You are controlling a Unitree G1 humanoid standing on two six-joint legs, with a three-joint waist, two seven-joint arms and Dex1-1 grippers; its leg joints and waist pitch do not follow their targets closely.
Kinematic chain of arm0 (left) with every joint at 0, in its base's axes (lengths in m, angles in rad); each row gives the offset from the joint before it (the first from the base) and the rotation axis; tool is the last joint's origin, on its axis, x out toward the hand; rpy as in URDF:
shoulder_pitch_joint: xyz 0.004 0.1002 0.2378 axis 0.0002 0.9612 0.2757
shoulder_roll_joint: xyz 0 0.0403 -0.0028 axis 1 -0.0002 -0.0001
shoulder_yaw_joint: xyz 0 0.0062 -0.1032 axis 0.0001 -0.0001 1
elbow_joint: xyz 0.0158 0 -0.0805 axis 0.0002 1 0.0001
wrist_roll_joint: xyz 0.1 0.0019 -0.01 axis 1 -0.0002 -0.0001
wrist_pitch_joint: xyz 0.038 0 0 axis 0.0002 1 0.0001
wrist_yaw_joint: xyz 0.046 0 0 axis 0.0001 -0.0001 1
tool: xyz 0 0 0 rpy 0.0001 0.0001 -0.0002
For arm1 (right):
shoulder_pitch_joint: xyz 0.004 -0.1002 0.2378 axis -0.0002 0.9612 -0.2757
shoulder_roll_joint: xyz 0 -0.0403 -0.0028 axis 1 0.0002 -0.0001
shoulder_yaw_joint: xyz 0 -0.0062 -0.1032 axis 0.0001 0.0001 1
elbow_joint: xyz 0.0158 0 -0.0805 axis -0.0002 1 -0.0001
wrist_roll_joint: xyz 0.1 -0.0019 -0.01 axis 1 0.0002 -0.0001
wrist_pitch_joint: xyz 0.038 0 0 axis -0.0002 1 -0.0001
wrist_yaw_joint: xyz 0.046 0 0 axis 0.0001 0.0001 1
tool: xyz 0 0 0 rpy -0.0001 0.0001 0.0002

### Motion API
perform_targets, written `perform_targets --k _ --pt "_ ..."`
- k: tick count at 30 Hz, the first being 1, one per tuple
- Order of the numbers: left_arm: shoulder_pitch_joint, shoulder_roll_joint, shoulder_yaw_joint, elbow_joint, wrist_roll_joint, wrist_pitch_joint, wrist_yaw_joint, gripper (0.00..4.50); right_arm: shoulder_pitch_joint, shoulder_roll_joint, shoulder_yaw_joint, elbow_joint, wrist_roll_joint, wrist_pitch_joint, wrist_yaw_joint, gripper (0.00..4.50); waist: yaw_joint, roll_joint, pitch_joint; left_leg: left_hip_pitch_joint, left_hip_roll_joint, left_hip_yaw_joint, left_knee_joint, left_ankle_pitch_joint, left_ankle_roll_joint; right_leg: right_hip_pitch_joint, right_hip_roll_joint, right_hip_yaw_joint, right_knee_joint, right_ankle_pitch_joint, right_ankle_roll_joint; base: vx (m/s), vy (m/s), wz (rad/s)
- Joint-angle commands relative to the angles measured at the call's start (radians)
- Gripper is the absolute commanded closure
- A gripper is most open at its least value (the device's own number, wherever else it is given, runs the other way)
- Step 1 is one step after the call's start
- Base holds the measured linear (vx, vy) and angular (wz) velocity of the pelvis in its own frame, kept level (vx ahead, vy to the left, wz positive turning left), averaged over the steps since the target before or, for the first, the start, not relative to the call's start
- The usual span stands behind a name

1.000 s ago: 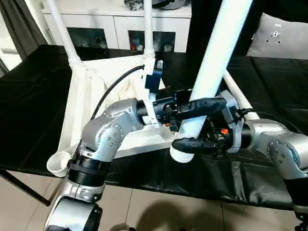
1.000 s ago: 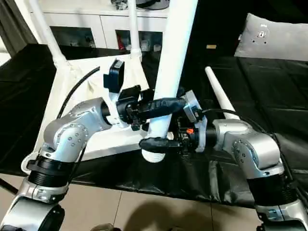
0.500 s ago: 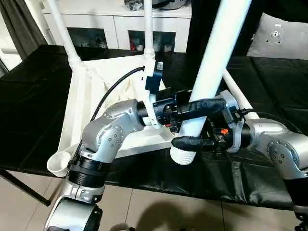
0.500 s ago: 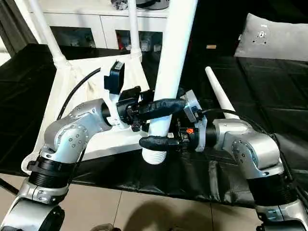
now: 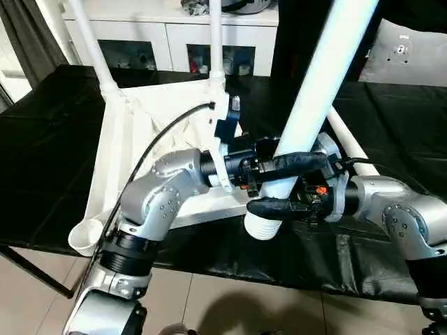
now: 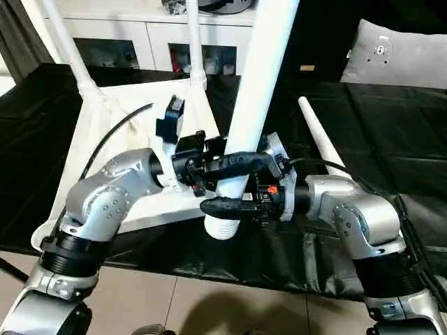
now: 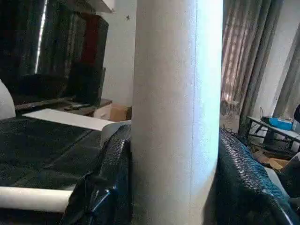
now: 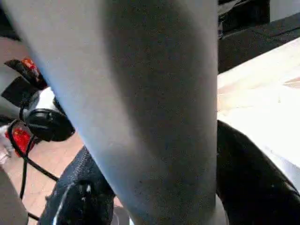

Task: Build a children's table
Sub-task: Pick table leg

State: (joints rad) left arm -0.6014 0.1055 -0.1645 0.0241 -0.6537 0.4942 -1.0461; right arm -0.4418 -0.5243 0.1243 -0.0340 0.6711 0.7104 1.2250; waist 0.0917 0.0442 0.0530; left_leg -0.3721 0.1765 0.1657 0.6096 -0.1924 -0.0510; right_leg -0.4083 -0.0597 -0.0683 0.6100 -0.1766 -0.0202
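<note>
Roughly halfway: I see two legs (image 6: 193,42) standing in the far sockets of the upturned table top (image 6: 112,125). Both my left gripper (image 6: 209,164) and right gripper (image 6: 234,185) clasp the third leg (image 6: 258,77); a fourth leg (image 6: 318,136) lies alongside.

I find nothing I can read here — no lettering, label, brand or number on anything before me. The grey cushion (image 6: 394,52) at the back carries a small round mark, too small for me to make out.
</note>
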Motion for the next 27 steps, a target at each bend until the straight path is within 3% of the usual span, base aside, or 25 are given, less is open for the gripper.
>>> perform_targets --k 1,8,13,27 --pt "0.000 0.002 -0.017 -0.023 0.012 -0.004 -0.014 2.64 -0.016 -0.004 -0.027 -0.016 0.006 -0.011 -0.004 1.31 0.003 -0.020 -0.071 -0.001 0.039 -0.009 -0.058 -0.095 0.066 0.067 -0.070 0.044 -0.084 -0.295 -0.149 0.000 0.000 0.00" --pt "0.002 0.003 -0.018 -0.021 0.018 -0.015 -0.013 2.64 -0.013 0.001 -0.027 -0.017 0.024 0.007 0.004 1.82 0.003 -0.018 -0.071 0.000 0.039 -0.010 -0.058 -0.098 0.067 0.066 -0.070 0.044 -0.085 -0.300 -0.148 0.000 0.000 0.00" --pt "-0.001 0.003 -0.017 -0.017 0.021 -0.017 -0.010 2.64 -0.012 0.000 -0.024 -0.017 0.026 0.011 0.006 2.24 0.004 -0.023 -0.071 -0.001 0.038 -0.009 -0.057 -0.093 0.069 0.067 -0.071 0.044 -0.083 -0.291 -0.151 0.000 0.000 0.00" --pt "-0.012 -0.013 0.001 0.008 0.026 -0.007 0.054 2.64 -0.011 -0.001 -0.016 -0.008 0.007 -0.001 -0.004 2.35 0.003 -0.022 -0.072 -0.001 0.038 -0.009 -0.056 -0.090 0.068 0.067 -0.069 0.044 -0.082 -0.286 -0.150 0.000 0.000 0.00"
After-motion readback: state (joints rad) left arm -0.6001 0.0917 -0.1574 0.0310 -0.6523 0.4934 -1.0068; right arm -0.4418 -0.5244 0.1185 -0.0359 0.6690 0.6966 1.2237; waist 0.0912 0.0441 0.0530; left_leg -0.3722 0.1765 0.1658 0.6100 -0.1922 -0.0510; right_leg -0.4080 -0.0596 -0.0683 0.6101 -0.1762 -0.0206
